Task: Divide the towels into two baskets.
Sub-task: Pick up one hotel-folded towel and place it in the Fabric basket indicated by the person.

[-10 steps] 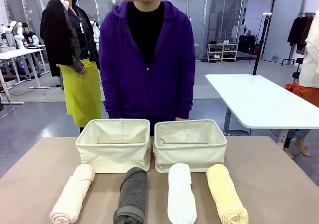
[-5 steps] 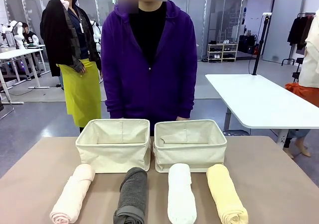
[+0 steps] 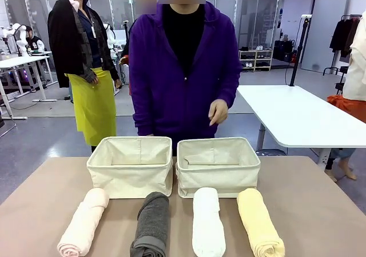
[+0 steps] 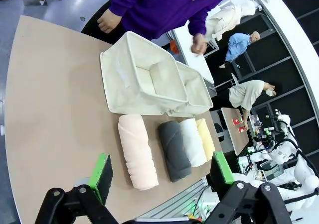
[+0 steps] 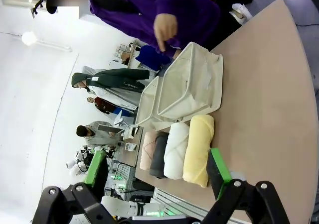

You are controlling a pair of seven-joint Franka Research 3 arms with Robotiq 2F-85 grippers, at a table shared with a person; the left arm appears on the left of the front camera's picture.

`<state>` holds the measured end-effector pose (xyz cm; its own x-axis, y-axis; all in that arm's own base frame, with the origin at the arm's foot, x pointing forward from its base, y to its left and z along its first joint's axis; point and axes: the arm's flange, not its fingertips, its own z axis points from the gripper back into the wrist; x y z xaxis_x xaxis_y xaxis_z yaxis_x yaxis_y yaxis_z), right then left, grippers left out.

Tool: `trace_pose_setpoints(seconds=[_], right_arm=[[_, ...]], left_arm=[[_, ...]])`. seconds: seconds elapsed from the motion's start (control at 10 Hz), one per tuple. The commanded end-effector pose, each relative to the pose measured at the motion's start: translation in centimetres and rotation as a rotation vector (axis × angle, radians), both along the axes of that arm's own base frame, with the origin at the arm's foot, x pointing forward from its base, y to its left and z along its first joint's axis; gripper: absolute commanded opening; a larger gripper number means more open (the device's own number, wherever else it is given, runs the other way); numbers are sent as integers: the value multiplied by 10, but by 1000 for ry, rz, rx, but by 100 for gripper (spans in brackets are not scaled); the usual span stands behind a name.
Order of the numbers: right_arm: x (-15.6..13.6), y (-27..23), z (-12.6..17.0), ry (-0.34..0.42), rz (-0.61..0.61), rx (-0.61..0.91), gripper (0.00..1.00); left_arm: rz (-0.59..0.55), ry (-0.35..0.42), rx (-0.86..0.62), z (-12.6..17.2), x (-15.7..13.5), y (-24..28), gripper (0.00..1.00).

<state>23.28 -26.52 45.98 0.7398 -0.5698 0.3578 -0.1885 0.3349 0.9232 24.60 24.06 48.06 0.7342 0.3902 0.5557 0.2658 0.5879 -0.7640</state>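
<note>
Person (image 3: 183, 68) shifted sideways — one hand (image 3: 218, 111) came up.

four rolled towels: one pink (image 3: 83, 223), one dark grey (image 3: 152, 221), one white (image 3: 207, 225), one yellow (image 3: 259, 223). two cream baskets: left basket (image 3: 130, 180), right basket (image 3: 218, 181). one person in purple (image 3: 183, 68), one table (image 3: 323, 211).

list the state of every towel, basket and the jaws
pink towel: rolled, on table
grey towel: rolled, on table
white towel: rolled, on table
yellow towel: rolled, on table
left basket: upright, empty
right basket: upright, empty
left jaws: open, empty
right jaws: open, empty
</note>
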Motion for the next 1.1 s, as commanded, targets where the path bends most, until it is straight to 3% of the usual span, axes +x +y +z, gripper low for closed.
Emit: trace_pose_setpoints(seconds=[0.0,1.0], right_arm=[[-2,0,3,-15,-4,12,100],[0,0,0,0,1,1,100]], left_arm=[[-6,-12,-15,1,-2,1,100],[-6,-12,-15,1,-2,1,100]])
